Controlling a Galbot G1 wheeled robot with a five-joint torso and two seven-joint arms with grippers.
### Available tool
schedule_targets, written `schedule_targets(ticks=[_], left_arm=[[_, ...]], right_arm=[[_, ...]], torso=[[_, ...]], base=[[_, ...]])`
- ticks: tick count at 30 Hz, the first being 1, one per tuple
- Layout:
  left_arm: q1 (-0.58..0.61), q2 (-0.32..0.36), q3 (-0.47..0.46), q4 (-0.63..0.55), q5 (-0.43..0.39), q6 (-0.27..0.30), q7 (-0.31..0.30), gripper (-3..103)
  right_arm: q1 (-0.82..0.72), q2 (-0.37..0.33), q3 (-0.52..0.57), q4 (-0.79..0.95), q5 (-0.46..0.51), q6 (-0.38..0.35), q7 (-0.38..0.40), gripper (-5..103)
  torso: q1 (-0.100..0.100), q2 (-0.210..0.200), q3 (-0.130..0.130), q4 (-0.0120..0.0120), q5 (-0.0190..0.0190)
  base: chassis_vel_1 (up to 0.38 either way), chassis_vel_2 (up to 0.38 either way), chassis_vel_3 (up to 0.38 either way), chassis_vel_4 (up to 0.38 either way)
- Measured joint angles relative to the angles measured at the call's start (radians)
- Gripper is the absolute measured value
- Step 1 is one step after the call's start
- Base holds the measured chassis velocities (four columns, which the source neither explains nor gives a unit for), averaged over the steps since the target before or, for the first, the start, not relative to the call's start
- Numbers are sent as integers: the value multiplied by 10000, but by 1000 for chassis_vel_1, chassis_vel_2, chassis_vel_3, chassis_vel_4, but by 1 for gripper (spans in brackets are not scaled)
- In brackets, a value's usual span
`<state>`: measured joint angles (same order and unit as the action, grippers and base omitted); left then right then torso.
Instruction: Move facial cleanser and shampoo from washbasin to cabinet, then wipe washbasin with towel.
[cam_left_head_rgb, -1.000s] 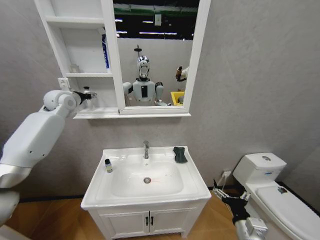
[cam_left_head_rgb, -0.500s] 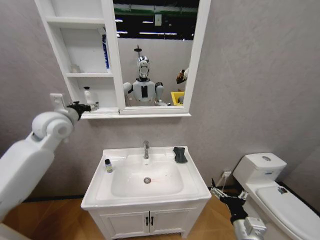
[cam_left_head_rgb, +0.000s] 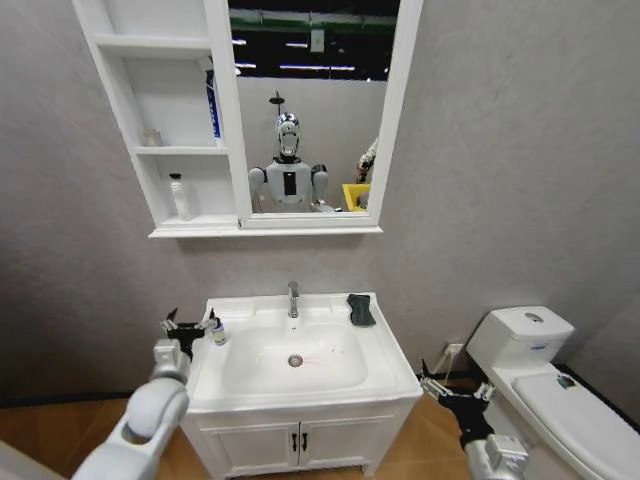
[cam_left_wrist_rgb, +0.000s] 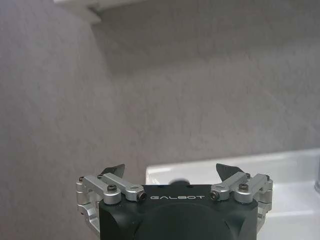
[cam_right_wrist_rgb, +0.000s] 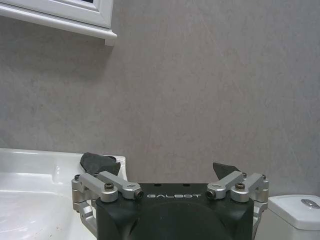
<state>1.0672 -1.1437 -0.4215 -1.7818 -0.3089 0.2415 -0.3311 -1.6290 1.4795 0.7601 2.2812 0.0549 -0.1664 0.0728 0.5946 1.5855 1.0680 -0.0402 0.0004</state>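
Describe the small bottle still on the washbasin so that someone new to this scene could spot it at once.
Find the white washbasin under the mirrored cabinet. On its flat rim at the robot's left, beside the bowl, stands a small pale bottle with a dark cap, just in front of the open left gripper. The towel on the far side is dark, flat cloth.

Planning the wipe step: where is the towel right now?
In the head view the towel lies on the washbasin rim's back right corner, right of the tap, below the mirror.
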Motion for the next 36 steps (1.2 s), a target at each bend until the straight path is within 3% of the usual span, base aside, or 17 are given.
schedule_targets(ticks=[3, 10, 27, 32, 35, 36], left_arm=[[-413, -598, 175, 1332, 310, -174, 163, 100], [-1254, -1351, 226, 2783, 674, -401, 270, 100], [-3100, -1906, 91, 5246, 779, -717, 453, 103], [-3425, -1972, 81, 5663, 787, -733, 457, 90], [-3430, -1972, 76, 5641, 779, -731, 454, 74], [-3430, -1972, 76, 5641, 779, -731, 454, 74]], right_arm=[[73, -60, 40, 48, 42, -106, 0, 100], [170, -134, 73, 137, 364, -342, 33, 100], [48, -102, 326, -9, 373, -273, 67, 100], [100, -13, 230, -18, 354, -312, 75, 100], [132, 17, 198, -65, 328, -316, 81, 100], [132, 17, 198, -65, 328, -316, 81, 100]], torso=[[0, 0, 0, 2, -4], [1, -1, 1, 2, -2], [1, -1, 1, 1, -3], [1, -1, 1, 2, -4], [1, -1, 1, 3, -4], [1, -1, 1, 3, -4]], base=[[0, 0, 0, 0], [0, 0, 0, 0], [0, 0, 0, 0], [0, 0, 0, 0], [0, 0, 0, 0], [0, 0, 0, 0]])
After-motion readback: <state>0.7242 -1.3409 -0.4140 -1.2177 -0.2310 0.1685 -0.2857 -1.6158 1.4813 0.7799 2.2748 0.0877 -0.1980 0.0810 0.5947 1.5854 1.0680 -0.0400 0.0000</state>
